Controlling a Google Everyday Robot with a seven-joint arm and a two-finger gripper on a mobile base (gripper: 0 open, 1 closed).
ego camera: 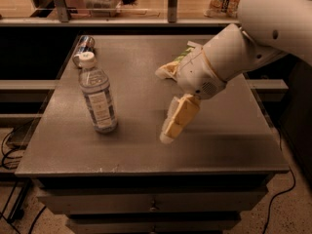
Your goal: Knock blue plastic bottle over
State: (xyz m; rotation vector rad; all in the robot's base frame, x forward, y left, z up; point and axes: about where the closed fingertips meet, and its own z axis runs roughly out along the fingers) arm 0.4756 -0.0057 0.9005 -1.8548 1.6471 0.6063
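Approach step: the claw (169, 97), spread wide, hovers over the mid-tabletop (229, 135). The upright bottle (99, 99) stands apart at its 9 o'clock. Next, a leftward sweep into the bottle's upper body.

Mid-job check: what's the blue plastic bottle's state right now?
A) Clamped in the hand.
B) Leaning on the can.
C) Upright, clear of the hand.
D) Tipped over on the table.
C: the blue plastic bottle stands upright on the table, with bare tabletop between it and the hand, which hangs over mid-table.
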